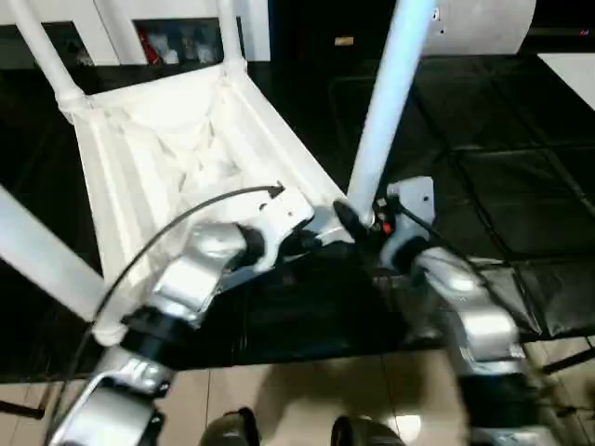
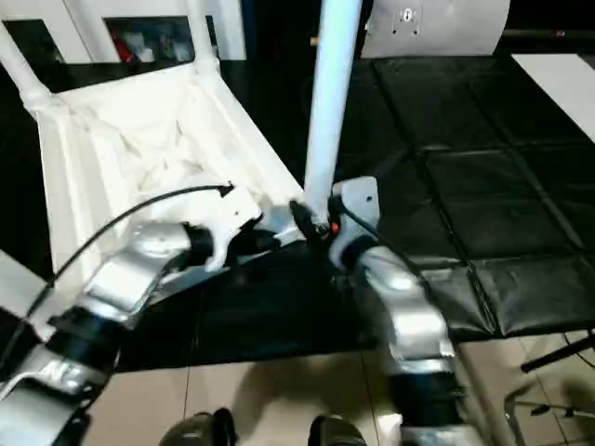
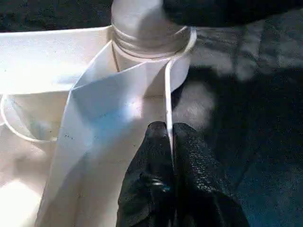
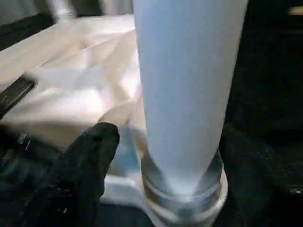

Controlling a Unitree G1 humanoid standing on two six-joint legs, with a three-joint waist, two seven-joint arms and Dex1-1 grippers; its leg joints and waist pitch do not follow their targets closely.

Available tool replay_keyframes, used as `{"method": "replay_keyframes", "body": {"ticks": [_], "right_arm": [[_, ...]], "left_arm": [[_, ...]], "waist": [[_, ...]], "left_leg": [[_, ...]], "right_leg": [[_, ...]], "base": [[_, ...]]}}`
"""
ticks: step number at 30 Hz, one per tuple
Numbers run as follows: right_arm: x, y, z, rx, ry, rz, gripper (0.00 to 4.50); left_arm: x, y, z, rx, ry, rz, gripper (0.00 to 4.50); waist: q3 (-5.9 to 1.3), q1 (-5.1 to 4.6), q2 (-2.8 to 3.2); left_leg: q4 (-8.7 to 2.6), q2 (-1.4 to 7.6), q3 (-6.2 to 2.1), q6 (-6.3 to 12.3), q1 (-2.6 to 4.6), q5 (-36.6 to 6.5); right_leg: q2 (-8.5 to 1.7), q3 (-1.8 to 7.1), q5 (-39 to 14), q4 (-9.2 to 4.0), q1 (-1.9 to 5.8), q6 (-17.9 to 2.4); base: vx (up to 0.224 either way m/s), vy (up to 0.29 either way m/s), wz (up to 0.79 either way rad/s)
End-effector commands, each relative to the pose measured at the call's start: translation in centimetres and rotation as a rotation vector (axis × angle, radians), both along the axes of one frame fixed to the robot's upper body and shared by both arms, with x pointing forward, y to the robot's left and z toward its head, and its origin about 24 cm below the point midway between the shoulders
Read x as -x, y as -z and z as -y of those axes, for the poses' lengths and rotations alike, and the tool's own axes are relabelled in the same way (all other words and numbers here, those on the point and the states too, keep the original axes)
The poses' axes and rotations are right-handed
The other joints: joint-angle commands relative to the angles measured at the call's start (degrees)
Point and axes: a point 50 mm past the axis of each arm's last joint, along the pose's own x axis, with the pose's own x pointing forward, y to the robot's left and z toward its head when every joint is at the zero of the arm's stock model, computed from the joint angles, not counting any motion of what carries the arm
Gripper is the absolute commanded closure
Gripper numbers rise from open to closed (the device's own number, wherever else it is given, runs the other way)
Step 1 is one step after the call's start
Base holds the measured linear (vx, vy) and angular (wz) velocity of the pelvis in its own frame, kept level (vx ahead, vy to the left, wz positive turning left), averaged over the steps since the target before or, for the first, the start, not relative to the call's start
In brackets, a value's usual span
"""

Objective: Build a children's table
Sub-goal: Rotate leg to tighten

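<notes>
The children's table lies upside down on the black work table, its ribbed white underside [image 1: 177, 139] facing up. A long white leg [image 1: 390, 102] stands in the near right corner socket [image 4: 182, 198]. My left gripper [image 3: 170, 132] is shut on the top's thin rim right beside that socket. My right gripper [image 1: 361, 223] sits at the foot of the leg. It is open, and its black finger [image 4: 90, 161] stands a little off the tube. Other legs rise at the far left corner [image 1: 42, 56], the far corner [image 1: 228, 28] and the near left corner [image 1: 46, 260].
The black-covered work table [image 1: 502, 186] stretches to the right, and its front edge runs just below my forearms, with tiled floor under it. A pale grey rounded panel [image 1: 483, 23] stands at the back, and a flat white sheet [image 1: 572, 70] lies at the far right.
</notes>
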Motion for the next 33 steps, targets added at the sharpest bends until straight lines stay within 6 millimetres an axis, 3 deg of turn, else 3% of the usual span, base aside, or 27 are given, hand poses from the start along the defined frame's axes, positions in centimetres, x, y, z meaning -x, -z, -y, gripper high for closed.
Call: {"method": "replay_keyframes", "body": {"ticks": [1,5,7,13,15,16,20,21,25,33], "right_arm": [[0.8,-0.4,-0.7,-0.007,-0.121,0.015,0.46],[1.8,-0.8,1.8,0.067,-0.374,-0.007,0.46],[2.0,-0.8,2.0,0.071,-0.420,-0.016,0.46],[2.8,-1.2,2.4,0.094,-0.715,-0.070,0.64],[2.8,-1.2,2.4,0.094,-0.766,-0.080,0.64],[2.8,-1.2,2.3,0.095,-0.776,-0.084,0.93],[2.9,-1.2,2.1,0.108,-0.870,-0.122,1.08],[2.9,-1.1,2.1,0.115,-0.893,-0.133,1.34],[3.0,-0.8,1.8,0.123,-0.939,-0.159,1.61],[3.1,-0.6,1.5,0.107,-0.994,-0.194,2.30]], "left_arm": [[0.6,-0.5,0.5,0.054,0.091,0.023,4.50],[1.8,0.0,-1.3,-0.014,0.287,-0.001,4.50],[2.0,0.0,-1.6,-0.022,0.315,-0.011,4.50],[2.9,0.4,-3.5,-0.126,0.524,-0.076,4.50],[3.2,0.3,-3.6,-0.129,0.571,-0.090,4.50],[3.2,0.3,-3.6,-0.130,0.579,-0.092,4.50],[3.5,0.2,-3.5,-0.154,0.646,-0.104,4.50],[3.5,0.2,-3.5,-0.161,0.659,-0.100,4.50],[3.4,0.1,-3.3,-0.168,0.684,-0.095,4.50],[3.2,-0.1,-3.2,-0.166,0.708,-0.093,4.50]], "waist": [[-4.14,0.44,-0.45],[-4.27,0.97,-0.39],[-4.24,1.47,-0.27],[-4.51,2.85,-0.34],[-4.40,3.06,-0.23],[-4.43,3.09,-0.26],[-4.36,3.36,-0.37],[-4.36,3.50,-0.47],[-4.38,3.98,-0.53],[-4.58,4.06,-0.68]], "left_leg": [[-2.55,4.04,-2.18,8.06,1.22,-3.92],[-2.48,4.31,-2.22,8.18,1.41,-4.63],[-2.45,4.41,-2.04,8.51,1.68,-4.63],[-2.23,4.64,-1.99,8.46,1.74,-4.53],[-2.28,4.81,-1.99,7.80,1.79,-5.43],[-2.26,4.72,-2.00,7.63,1.82,-5.77],[-2.30,4.72,-1.95,6.53,1.78,-6.82],[-2.30,4.72,-1.96,6.36,1.82,-6.90],[-2.31,4.77,-1.97,5.56,1.83,-7.35],[-2.08,4.63,-1.97,6.74,1.52,-5.43]], "right_leg": [[-5.93,3.57,5.71,-3.38,3.73,-13.64],[-5.95,3.59,3.43,-3.42,3.71,-13.73],[-5.79,3.52,3.07,-3.39,3.25,-14.18],[-5.90,3.31,2.54,-2.91,3.00,-15.15],[-6.14,3.45,0.97,-3.00,2.86,-15.12],[-6.15,3.41,0.37,-3.07,2.87,-15.31],[-6.20,3.52,-2.14,-3.20,2.80,-15.29],[-6.19,3.53,-2.64,-3.19,2.76,-15.13],[-6.30,3.62,-4.96,-3.36,2.68,-14.42],[-6.31,3.54,-2.24,-3.03,2.83,-14.71]], "base": [[0.000,0.000,0.00],[0.000,0.000,0.00],[0.000,0.000,0.00],[0.000,0.000,0.00],[0.000,0.000,0.00],[0.000,0.000,0.00],[0.000,0.000,0.00],[0.000,0.000,0.00],[0.000,0.000,0.00],[0.000,0.000,0.00]]}}
